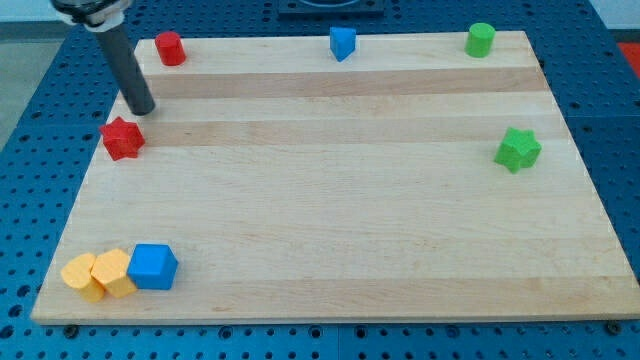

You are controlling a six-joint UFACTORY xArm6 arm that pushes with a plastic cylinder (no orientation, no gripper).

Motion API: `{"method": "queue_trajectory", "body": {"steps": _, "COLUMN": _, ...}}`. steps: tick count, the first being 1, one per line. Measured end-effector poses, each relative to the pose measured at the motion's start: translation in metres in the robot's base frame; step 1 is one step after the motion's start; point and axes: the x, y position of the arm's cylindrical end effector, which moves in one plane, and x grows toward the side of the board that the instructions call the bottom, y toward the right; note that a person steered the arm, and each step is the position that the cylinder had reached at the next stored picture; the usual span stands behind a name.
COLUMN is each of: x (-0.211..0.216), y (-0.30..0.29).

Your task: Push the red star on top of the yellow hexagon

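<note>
1. While the red star-shaped block (122, 138) sits near the left edge of the pale wooden surface (330, 220), toward its top-left corner, the task looks barely begun: the star is well apart from the yellow hexagonal block (114, 272), which lies in the bottom-left corner.
2. That hexagon is wedged between an orange-yellow block (81, 275) touching it on the side of the left edge and a blue cube-like block (152, 266) touching it on the other side.
3. What is left, as I judge it, is nearly the whole trip: the star must slide down along the left edge to the bottom-left corner.
4. My tip (143, 110), the lower end of the dark rod, stands just beside the star on its upper-right side, toward the top edge; whether it touches the star I cannot tell.
5. This rig has no jaws, so nothing is held; only a push is possible.
6. Elsewhere, a red cylinder (169, 48) sits at the top-left corner, a blue block (343, 43) at mid top edge, a green cylinder (480, 39) near the top-right corner, and a green star (518, 149) by the right edge.
</note>
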Motion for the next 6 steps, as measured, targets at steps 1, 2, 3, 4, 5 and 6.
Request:
{"method": "queue_trajectory", "body": {"steps": 1, "x": 0.008, "y": -0.012}}
{"method": "queue_trajectory", "body": {"steps": 2, "x": 0.023, "y": -0.012}}
{"method": "queue_trajectory", "body": {"steps": 3, "x": 0.043, "y": -0.012}}
{"method": "queue_trajectory", "body": {"steps": 4, "x": 0.061, "y": -0.013}}
{"method": "queue_trajectory", "body": {"steps": 5, "x": 0.068, "y": -0.012}}
{"method": "queue_trajectory", "body": {"steps": 6, "x": 0.056, "y": -0.012}}
